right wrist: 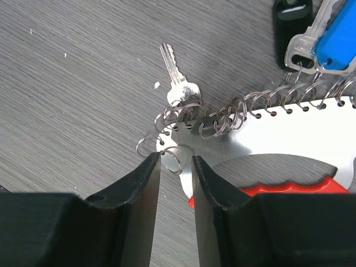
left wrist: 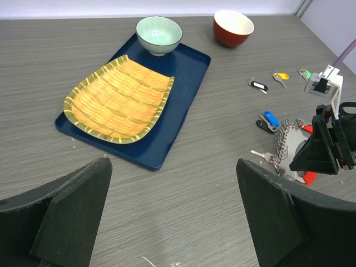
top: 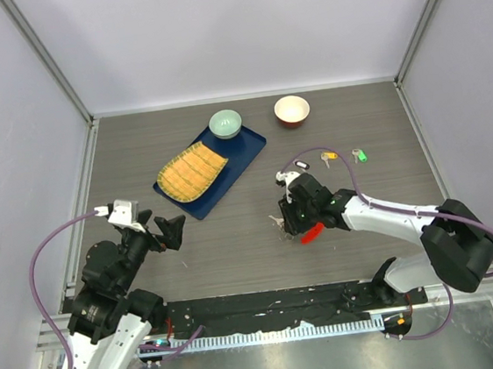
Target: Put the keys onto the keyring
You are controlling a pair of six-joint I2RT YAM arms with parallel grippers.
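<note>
Hovering low over counter (right wrist: 67,100), R tool (right wrist: 176,158), jaws narrowly apart at keyring (right wrist: 222,119) loop, can't tell if pinching; L tool (left wrist: 172,167) spread wide.

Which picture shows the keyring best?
The right wrist view: the keyring fills it, its small rings and a silver key sharp. The left wrist view shows it small and far off. From above, the right arm hides most of it.
</note>
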